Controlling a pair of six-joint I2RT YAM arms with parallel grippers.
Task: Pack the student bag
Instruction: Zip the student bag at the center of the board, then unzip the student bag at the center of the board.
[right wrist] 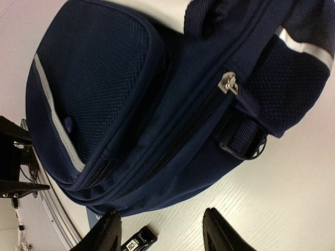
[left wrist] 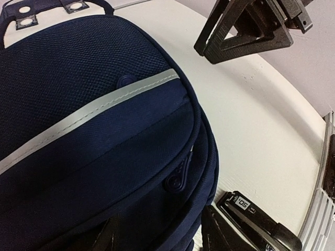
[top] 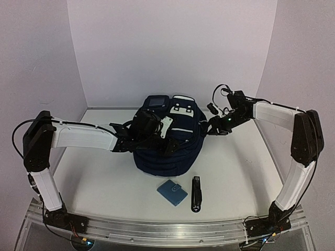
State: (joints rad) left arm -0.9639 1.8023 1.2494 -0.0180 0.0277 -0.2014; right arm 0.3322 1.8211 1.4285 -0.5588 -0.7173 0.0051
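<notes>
From my station, the student bag (top: 165, 146) lies in the middle of the white surface (top: 235, 162), its top toward the back wall. It is a rounded, domed form of dark navy fabric. The front pocket has a coarse mesh weave and is crossed by a flat grey stripe (left wrist: 94, 112), while the side panels are a tighter, smoother cloth. White patches (top: 183, 110) sit near its top. In the right wrist view I see a metal zipper pull (right wrist: 229, 82) on a closed toothed track, and a black webbing strap with a curved buckle (right wrist: 246, 141).

My left tool (left wrist: 159, 235) hangs over the bag's front with its fingers apart and nothing between them. I cannot tell whether they touch the cloth. My right tool (right wrist: 162, 232) is at the bag's right flank, its fingers likewise spread and holding nothing.

In front of the bag, apart from it, lie a small, flat, squarish light-blue wallet (top: 171, 192) and a narrow, glossy black oblong object (top: 196, 193) just beside it.
</notes>
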